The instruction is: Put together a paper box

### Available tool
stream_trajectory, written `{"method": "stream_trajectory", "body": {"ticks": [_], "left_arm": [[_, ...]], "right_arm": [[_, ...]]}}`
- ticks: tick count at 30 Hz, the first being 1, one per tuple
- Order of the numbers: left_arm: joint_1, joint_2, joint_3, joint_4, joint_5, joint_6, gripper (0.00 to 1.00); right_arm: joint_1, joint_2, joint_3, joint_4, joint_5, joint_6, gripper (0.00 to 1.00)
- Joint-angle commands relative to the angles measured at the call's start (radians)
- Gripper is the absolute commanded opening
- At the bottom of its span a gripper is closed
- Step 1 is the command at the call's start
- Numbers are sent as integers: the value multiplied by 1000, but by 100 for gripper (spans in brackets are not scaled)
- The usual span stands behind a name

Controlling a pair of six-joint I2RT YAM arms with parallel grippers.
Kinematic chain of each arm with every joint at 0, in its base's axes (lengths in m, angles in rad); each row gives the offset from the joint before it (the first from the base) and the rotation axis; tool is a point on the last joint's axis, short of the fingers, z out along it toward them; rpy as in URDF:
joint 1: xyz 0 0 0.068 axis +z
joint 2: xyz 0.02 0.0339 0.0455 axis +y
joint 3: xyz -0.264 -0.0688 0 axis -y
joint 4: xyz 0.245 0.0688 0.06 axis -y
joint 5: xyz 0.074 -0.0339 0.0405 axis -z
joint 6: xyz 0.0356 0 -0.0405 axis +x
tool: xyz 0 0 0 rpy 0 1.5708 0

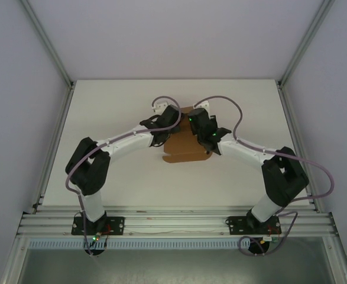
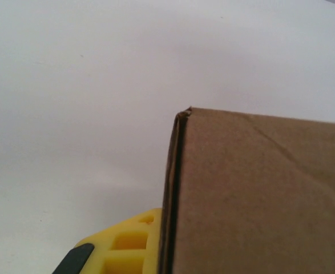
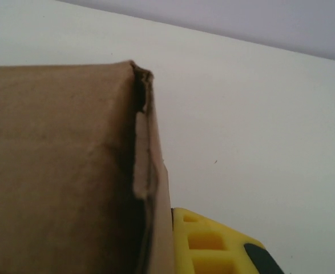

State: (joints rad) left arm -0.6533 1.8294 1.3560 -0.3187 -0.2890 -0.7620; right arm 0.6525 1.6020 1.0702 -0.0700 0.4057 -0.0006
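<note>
**Top external: both pincers at the paper box, mid-desk**

Desk [image 1: 114,100] was white, with grey walls on three sides. Left arm [image 1: 90,168] and right arm [image 1: 282,177] both reached inward and met over the centre of the desk.

Paper box [image 1: 182,148] was plain brown cardboard sitting mid-desk between the two wrists. Its near edge had a small tab sticking out at each corner. Its far part ran up under both pincers. Left pincer [image 1: 168,121] was on the box's left side and right pincer [image 1: 200,125] on its right, the two close together over the far end.

Left wrist: the box [image 2: 258,200] covered the lower right, a folded edge running down the middle of the view. One yellow finger [image 2: 130,245] sat just left of that edge, against it.

Right wrist: mirrored layout. The box [image 3: 59,171] was on the left, its corner crumpled and the layers gapping slightly. One yellow finger [image 3: 207,245] was against its right edge.

On both pincers the second finger was hidden behind cardboard, so I couldn't tell whether either one was clamped or loose.

Lilac cables [image 1: 220,99] looped above the wrists.
</note>
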Motion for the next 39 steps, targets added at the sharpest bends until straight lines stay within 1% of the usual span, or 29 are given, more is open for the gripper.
{"method": "stream_trajectory", "body": {"ticks": [1, 3, 5, 7, 9, 12, 14, 15, 17, 18, 19, 21, 23, 26, 27, 29, 31, 32, 33, 34, 35, 39], "left_arm": [[23, 65, 40, -247, -216, -99, 0], [23, 66, 37, -221, -193, -69, 0], [23, 38, -8, -105, -118, 12, 0], [23, -6, -74, 6, -56, 58, 0], [22, -47, -128, 101, -4, 121, 0], [23, -98, -191, 191, 46, 176, 0], [24, -115, -197, 192, 49, 190, 0], [23, -121, -196, 190, 50, 199, 0], [24, -132, -196, 187, 47, 205, 0], [27, -137, -198, 187, 47, 217, 0], [30, -144, -199, 188, 49, 236, 0], [37, -158, -203, 187, 59, 258, 0], [53, -179, -206, 182, 82, 298, 0], [84, -224, -203, 177, 153, 432, 0], [98, -240, -201, 175, 206, 503, 0], [142, -260, -180, 122, 409, 696, 0], [169, -261, -130, -7, 557, 892, 0], [170, -256, -105, -83, 590, 992, 0], [166, -251, -79, -162, 606, 1080, 0], [158, -245, -50, -240, 595, 1160, 0], [153, -241, -31, -286, 571, 1210, 0], [103, -208, 46, -428, 418, 1371, 0]], "right_arm": [[-9, -7, 26, -56, 173, 92, 0], [-7, 1, 33, -61, 197, 97, 0], [-6, 4, 31, -48, 189, 93, 0], [-7, -8, 15, -16, 158, 97, 0], [-7, -28, -8, 23, 115, 85, 7], [-7, -74, -55, 97, -10, 41, 22], [-6, -112, -82, 121, -148, 2, 37], [-6, -130, -94, 127, -220, -19, 47], [-7, -169, -121, 142, -366, -51, 80], [-7, -188, -133, 151, -414, -53, 98], [-7, -213, -152, 175, -448, -27, 100], [-7, -263, -183, 201, -467, -4, 100], [-10, -322, -203, 193, -435, 18, 100], [-24, -416, -220, 134, -321, 98, 99], [-34, -442, -220, 96, -285, 129, 100], [-65, -503, -221, 5, -235, 192, 100], [-106, -556, -232, -85, -237, 236, 100], [-126, -577, -239, -127, -240, 251, 100], [-146, -596, -245, -171, -247, 263, 100], [-170, -613, -249, -223, -252, 281, 100], [-191, -627, -254, -268, -255, 292, 100], [-240, -677, -287, -370, -260, 305, 100]]}}
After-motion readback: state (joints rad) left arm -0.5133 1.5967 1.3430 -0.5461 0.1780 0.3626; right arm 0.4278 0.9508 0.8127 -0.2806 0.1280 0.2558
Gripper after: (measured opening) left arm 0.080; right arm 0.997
